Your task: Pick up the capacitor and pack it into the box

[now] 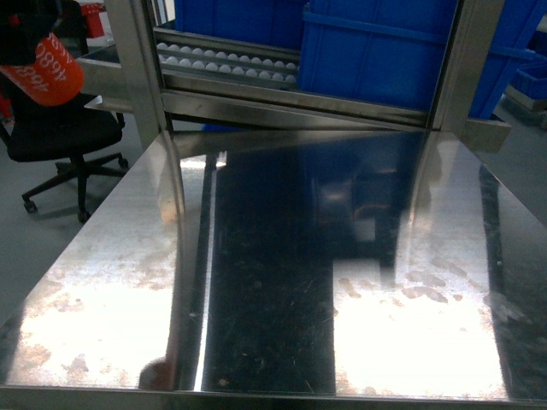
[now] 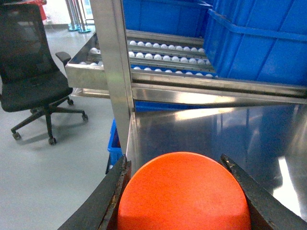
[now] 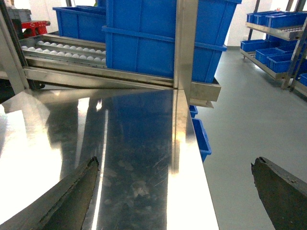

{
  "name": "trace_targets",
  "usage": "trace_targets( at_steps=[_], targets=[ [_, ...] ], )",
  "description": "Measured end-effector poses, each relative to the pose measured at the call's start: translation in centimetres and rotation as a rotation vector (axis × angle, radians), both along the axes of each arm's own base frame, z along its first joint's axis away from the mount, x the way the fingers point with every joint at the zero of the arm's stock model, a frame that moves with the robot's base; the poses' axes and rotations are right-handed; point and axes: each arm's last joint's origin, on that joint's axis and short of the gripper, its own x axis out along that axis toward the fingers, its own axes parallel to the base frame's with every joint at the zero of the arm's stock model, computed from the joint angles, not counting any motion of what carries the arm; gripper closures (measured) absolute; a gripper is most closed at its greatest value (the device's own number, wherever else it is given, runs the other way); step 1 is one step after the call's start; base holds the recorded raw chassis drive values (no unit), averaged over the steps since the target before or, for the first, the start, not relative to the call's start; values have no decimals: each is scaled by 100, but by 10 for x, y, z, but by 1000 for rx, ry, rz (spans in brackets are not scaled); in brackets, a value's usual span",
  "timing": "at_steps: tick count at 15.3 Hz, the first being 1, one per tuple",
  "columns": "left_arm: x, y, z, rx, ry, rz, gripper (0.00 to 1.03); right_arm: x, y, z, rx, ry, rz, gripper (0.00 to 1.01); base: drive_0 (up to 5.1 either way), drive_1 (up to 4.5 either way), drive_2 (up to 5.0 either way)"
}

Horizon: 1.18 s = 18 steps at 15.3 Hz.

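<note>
A: Looking for the box and the capacitor: are they showing anywhere?

B: Only the capacitor is appearing, in the left gripper. The polished, scratched steel bench (image 1: 102,299) is reflecting the blue plastic bins (image 1: 376,51) sitting at twelve o'clock by the roller rack (image 1: 231,61).

A: So no bearing, no long axis, no nearer arm?

B: No, the capacitor is at the left arm. The right gripper (image 3: 175,162) is hanging with its jaws wide apart. The left gripper (image 2: 175,159) is flanking a smooth orange dome (image 2: 184,196); it is clamped on it.
</note>
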Motion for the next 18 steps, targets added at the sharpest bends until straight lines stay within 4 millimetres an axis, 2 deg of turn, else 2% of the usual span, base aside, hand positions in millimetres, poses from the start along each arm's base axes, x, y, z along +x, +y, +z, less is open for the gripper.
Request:
trace_targets(
  at_steps=[5, 11, 16, 18],
  targets=[
    [-5, -5, 4, -31, -96, 103, 59, 0, 0, 0, 0, 0, 0, 3, 0, 0, 0],
    [-7, -13, 7, -41, -130, 97, 59, 0, 0, 0, 0, 0, 0, 3, 0, 0, 0],
    [-8, -10, 5, -34, -102, 81, 59, 0, 0, 0, 0, 0, 0, 3, 0, 0, 0],
    [-41, 6, -17, -33, -91, 49, 59, 0, 0, 0, 0, -1, 0, 3, 0, 0, 0]
  ],
)
